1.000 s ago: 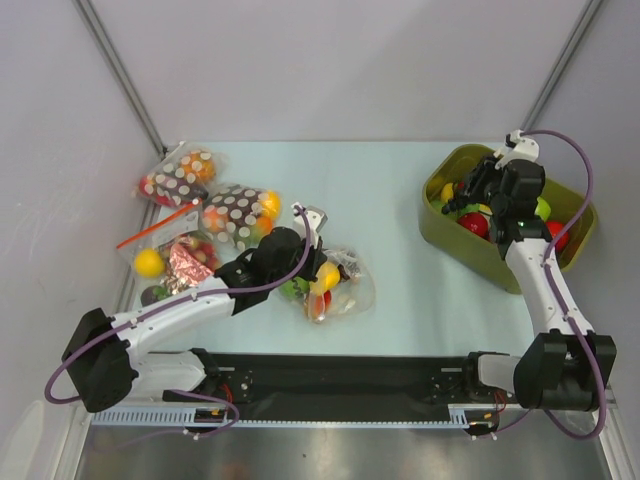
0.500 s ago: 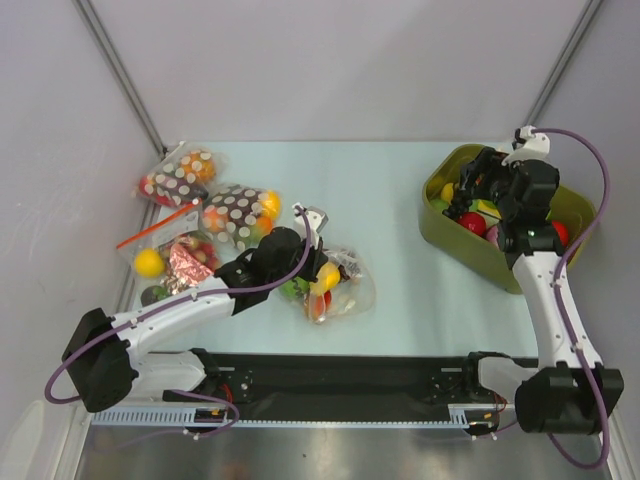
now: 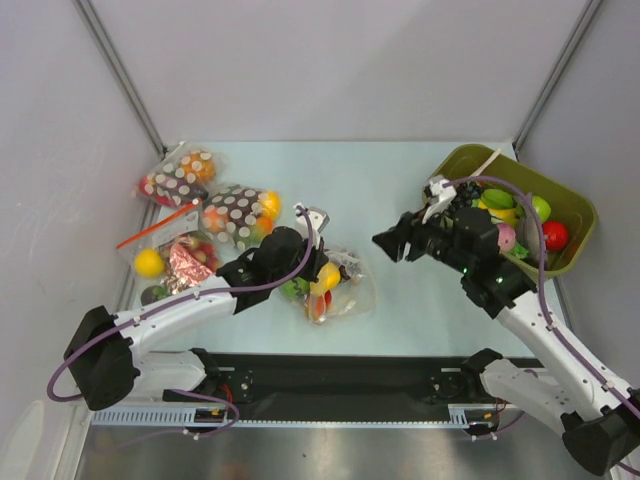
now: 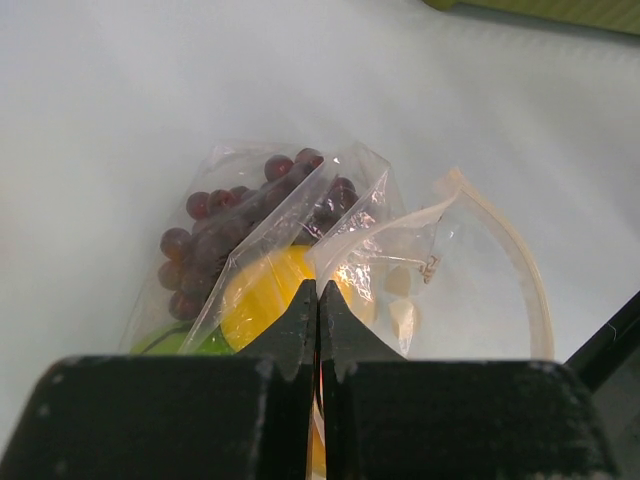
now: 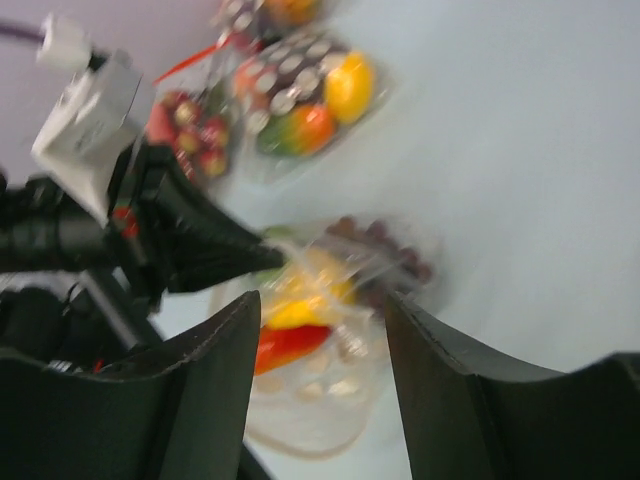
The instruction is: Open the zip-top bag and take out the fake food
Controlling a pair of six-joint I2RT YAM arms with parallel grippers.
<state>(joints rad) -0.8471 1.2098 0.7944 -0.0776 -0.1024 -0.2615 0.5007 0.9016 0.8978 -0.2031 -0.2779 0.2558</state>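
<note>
Zip-top bag (image 3: 340, 290) flat on the table (image 3: 390, 170), left of centre, mouth slack, zip strip curling loose in the left wrist view. Fake food (image 3: 326, 277) inside: yellow piece (image 4: 262, 295), purple grape bunch (image 4: 215, 235), green piece (image 4: 170, 342), red piece (image 3: 318, 303). Left end effector (image 3: 318, 268) clamped tight on a fold of the bag's clear film. Right end effector (image 3: 388, 243) with fingers apart and empty, over the table between bag and olive bin (image 3: 462, 153). Brown dotted bags (image 3: 235, 212) near the left edge.
</note>
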